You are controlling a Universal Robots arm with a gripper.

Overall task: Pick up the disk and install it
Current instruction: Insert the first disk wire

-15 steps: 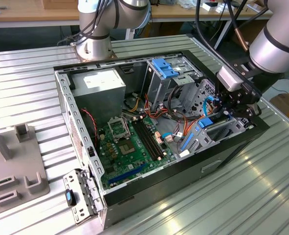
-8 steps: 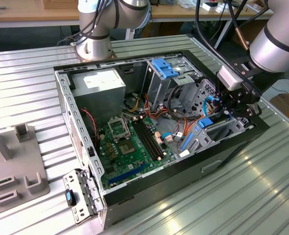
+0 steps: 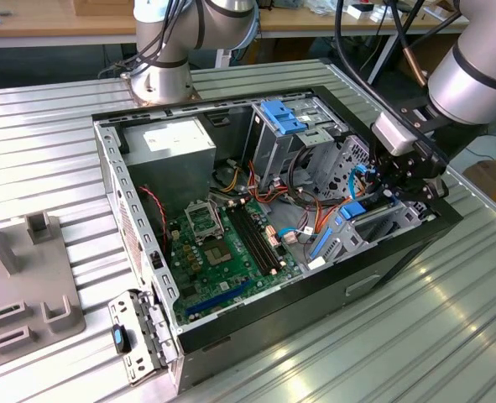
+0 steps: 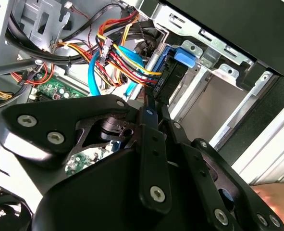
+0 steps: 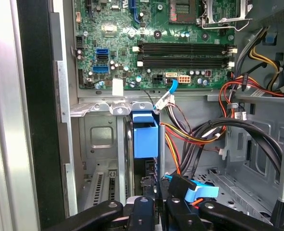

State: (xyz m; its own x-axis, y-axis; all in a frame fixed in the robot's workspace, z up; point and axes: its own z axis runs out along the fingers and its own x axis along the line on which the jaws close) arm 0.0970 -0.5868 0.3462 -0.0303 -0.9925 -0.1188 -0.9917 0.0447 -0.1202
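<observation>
- Black-walled computer case [image 3: 138, 218] lies open on a ribbed metal counter [image 3: 449, 327], filling the middle of the exterior view.
- Green motherboard [image 3: 222, 252] covers the case floor toward the exterior view's lower left. A grey power supply box [image 3: 176, 143] sits above it and a light-blue latch [image 3: 283, 116] is near the upper middle.
- At the exterior view's right, the arm [image 3: 474, 71] reaches down from the upper corner, with the claw [image 3: 403, 180] inside the case at the metal drive cage [image 3: 382, 225].
- The disk [image 3: 352, 210] stands on edge in that cage. In the first wrist view, its blue tab [image 5: 145, 137] faces the camera with the black slab beside it.
- In the second wrist view, the disk's blue rail [image 4: 168, 72] runs along the cage wall [image 4: 218, 91], and the claw [image 4: 154, 103] is right at the disk's near end.
- I cannot tell whether the claw is clamped on the disk.
- Red, yellow and orange cables [image 4: 117, 53] bunch just beside the disk.
</observation>
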